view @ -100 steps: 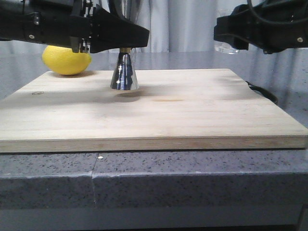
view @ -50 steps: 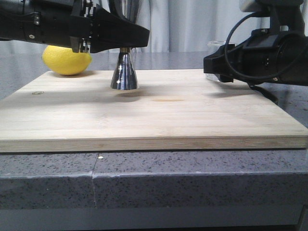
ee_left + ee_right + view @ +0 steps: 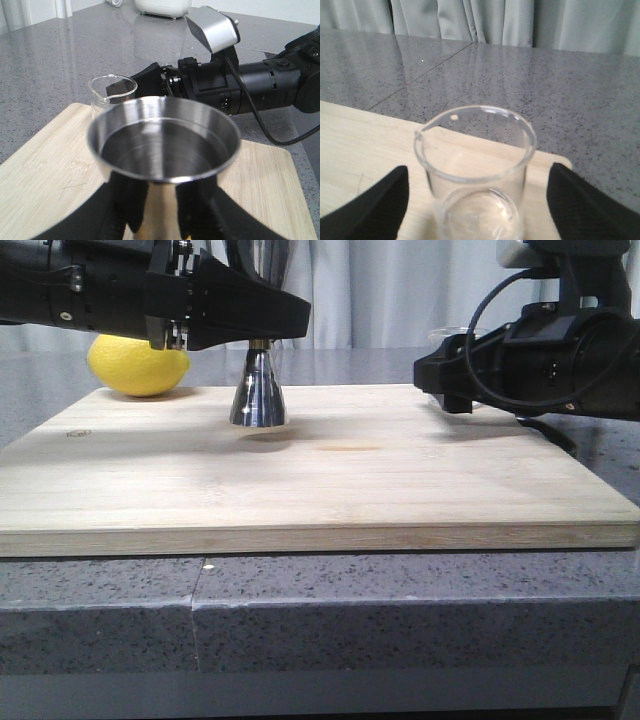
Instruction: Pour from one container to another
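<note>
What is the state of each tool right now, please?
Left tool: closed on the shiny steel hourglass jigger.
Right tool: open, fingers either side of the small clear glass beaker.

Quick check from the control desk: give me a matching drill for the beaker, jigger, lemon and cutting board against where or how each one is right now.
Things:
1. beaker
2. jigger
3. lemon
4. cutting board

States:
a. yellow, at the board's far left corner
b. clamped by the left gripper
c. lies flat on the grey counter
d. upright between the right gripper's spread fingers

Pairs: 1-d, 2-b, 3-a, 4-c
</note>
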